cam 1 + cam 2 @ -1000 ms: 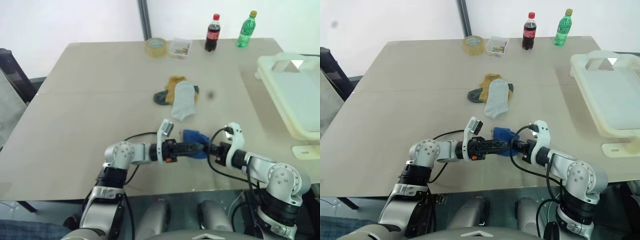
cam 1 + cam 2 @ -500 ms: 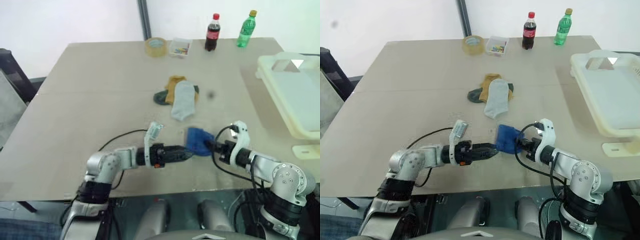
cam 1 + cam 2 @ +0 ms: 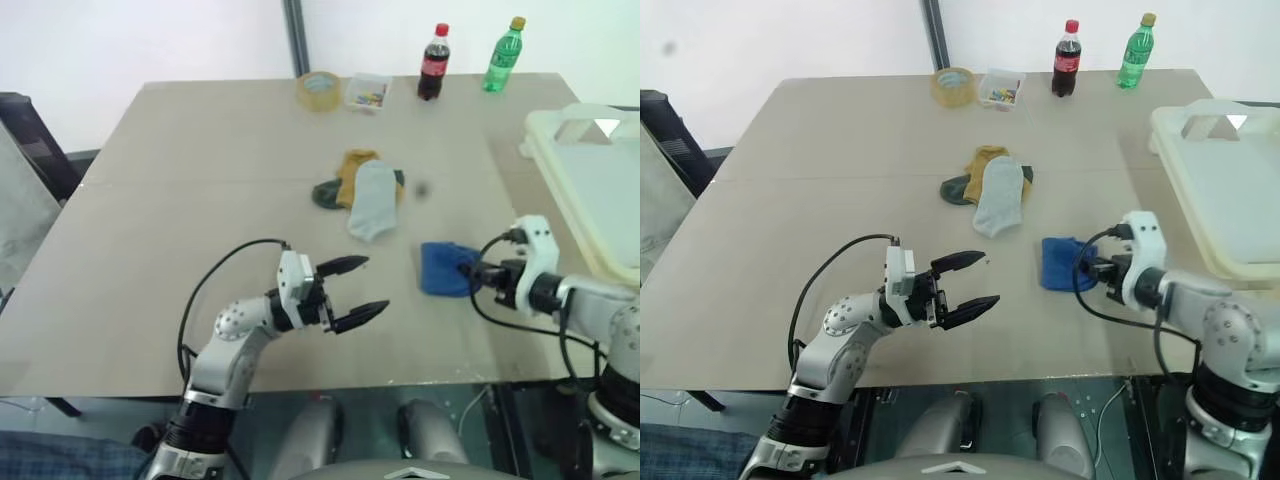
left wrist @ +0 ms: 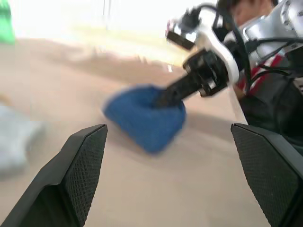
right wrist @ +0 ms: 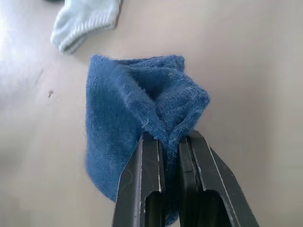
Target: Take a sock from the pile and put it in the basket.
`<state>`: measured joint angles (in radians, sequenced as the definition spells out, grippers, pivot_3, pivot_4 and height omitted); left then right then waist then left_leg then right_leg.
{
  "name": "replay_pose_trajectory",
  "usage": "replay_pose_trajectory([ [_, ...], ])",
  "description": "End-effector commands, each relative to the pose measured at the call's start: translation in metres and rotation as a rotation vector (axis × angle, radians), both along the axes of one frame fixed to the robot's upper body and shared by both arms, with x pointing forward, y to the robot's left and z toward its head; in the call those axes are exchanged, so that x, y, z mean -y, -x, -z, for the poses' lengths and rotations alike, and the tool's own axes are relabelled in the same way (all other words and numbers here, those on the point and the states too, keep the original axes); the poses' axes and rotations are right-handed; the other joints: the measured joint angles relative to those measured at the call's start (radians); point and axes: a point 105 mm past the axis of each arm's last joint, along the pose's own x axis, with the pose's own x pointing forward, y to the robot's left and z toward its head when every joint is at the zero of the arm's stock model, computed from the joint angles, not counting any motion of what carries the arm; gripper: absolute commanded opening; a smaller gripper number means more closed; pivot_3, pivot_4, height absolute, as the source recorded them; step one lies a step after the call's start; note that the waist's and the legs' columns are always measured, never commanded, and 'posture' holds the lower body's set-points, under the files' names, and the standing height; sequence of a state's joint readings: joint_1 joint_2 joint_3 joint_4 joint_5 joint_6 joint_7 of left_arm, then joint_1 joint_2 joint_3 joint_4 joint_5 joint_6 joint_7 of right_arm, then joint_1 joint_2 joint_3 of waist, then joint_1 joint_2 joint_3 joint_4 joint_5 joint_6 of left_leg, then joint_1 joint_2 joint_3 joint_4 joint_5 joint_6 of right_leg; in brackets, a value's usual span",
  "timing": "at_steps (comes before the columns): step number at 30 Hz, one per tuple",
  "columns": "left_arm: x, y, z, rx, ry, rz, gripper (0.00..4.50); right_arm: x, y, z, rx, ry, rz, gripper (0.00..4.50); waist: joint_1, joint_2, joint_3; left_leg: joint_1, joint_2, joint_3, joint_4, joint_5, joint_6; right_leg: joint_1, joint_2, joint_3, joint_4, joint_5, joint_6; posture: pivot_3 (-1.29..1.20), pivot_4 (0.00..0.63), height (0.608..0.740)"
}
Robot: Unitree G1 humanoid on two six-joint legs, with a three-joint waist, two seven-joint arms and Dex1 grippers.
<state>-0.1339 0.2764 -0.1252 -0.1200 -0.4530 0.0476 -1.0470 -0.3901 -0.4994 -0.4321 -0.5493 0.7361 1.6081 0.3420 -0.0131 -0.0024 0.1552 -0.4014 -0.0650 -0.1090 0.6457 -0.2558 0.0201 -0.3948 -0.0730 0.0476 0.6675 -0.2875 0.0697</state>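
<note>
Our right tool (image 3: pixel 466 276) pinches a blue sock (image 3: pixel 443 268) above the table (image 3: pixel 200 200), between the pile (image 3: pixel 362 185) and the basket (image 3: pixel 590 180). Our left tool (image 3: pixel 358 288) hangs beside it, fingers spread wide and empty.

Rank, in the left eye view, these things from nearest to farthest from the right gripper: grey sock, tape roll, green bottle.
From the right gripper, shut on the blue sock:
1. Grey sock, table middle, in the pile.
2. Green bottle, far right edge.
3. Tape roll, far edge, further left.
</note>
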Motion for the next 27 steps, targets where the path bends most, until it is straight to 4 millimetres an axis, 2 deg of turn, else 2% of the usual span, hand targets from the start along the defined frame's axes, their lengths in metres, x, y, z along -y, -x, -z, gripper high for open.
replay_pose_trajectory([
  [1,0.002,0.001,-0.009,0.084,0.041,0.006,4.5,0.01,0.002,-0.039,0.09,0.036,-0.066,0.03,0.0,0.0,0.0,0.0,0.0,0.0,0.0,0.0,0.0,0.0,0.0,0.0,0.0,0.0,0.0,0.0,0.15,0.74],
  [3,0.006,0.001,-0.011,0.105,0.059,0.015,4.5,0.026,0.0,-0.052,0.089,0.091,-0.035,0.03,0.001,0.0,0.001,0.0,0.0,0.0,0.001,0.0,0.0,0.001,0.001,-0.001,0.0,0.0,0.0,0.0,0.15,0.74],
  [8,0.02,-0.004,-0.025,0.153,0.103,0.032,4.5,0.089,-0.002,-0.099,0.085,0.155,0.16,0.03,0.008,0.0,0.002,-0.002,-0.001,-0.002,0.005,-0.001,0.002,0.003,0.002,-0.004,-0.001,0.0,0.0,0.0,0.15,0.74],
  [12,0.032,-0.015,-0.039,0.173,0.142,0.033,4.5,0.139,-0.005,-0.118,0.075,0.151,0.367,0.03,0.008,0.0,0.002,-0.002,-0.001,-0.001,0.006,-0.001,0.003,0.004,0.003,-0.004,-0.001,0.0,0.001,0.0,0.15,0.74],
  [16,0.04,-0.023,-0.055,0.19,0.181,0.029,4.5,0.182,-0.013,-0.121,0.086,0.116,0.504,0.03,0.002,0.0,0.002,-0.002,-0.001,0.001,0.006,-0.002,0.004,0.004,0.003,-0.003,-0.002,0.0,0.001,0.0,0.15,0.74],
  [22,0.045,-0.027,-0.062,0.201,0.188,0.034,4.5,0.218,-0.031,-0.097,0.057,0.039,0.632,0.03,-0.003,0.0,0.002,-0.001,0.0,0.005,0.005,-0.002,0.004,0.003,0.004,0.001,-0.002,0.0,0.001,0.0,0.15,0.74],
  [23,0.045,-0.027,-0.062,0.202,0.187,0.033,4.5,0.222,-0.034,-0.093,0.055,0.057,0.644,0.89,-0.002,0.0,0.002,-0.001,0.0,0.006,0.005,-0.002,0.004,0.003,0.004,0.002,-0.001,0.0,0.001,0.0,0.15,0.74],
  [27,0.045,-0.028,-0.066,0.195,0.198,0.026,4.5,0.226,-0.043,-0.08,0.072,0.16,0.618,2.66,0.0,0.0,0.002,-0.001,0.0,0.007,0.005,-0.001,0.002,0.003,0.004,0.002,-0.002,0.0,0.001,0.0,0.15,0.74],
])
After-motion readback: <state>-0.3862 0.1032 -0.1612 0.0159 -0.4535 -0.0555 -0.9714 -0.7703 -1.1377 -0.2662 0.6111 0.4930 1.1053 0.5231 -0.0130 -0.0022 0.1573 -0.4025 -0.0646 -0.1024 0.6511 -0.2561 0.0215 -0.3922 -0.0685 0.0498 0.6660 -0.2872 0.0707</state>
